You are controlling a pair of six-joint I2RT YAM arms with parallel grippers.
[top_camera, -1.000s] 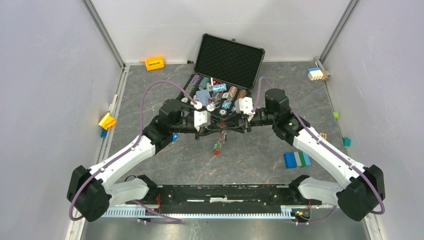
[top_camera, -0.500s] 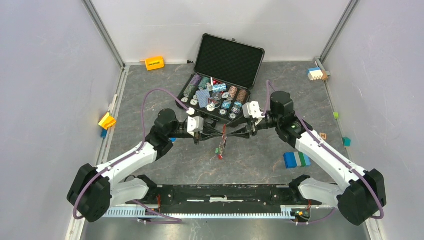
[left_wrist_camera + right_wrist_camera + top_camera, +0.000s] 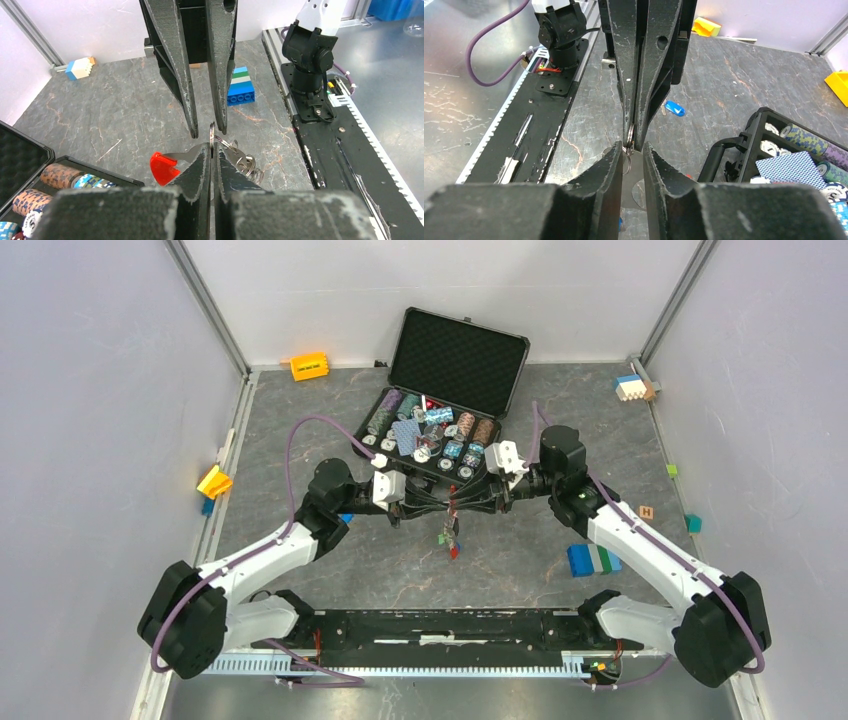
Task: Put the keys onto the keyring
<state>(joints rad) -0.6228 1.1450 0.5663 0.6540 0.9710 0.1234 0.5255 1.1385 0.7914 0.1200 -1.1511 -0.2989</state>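
one keyring (image 3: pixel 212 134), one case (image 3: pixel 458 360), two arms (image 3: pixel 258 552) (image 3: pixel 642 540)

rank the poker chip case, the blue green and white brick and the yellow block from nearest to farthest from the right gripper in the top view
1. poker chip case: just behind the right gripper, at table centre.
2. blue, green and white brick: off to the right, beside the right arm.
3. yellow block: at the table's far left edge.

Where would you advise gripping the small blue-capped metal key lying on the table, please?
Probably take the small blue-capped metal key across that cap's narrow sides, coming straight down from above: it lies flat on the grey marbled table, and the cap is its bulkiest part.
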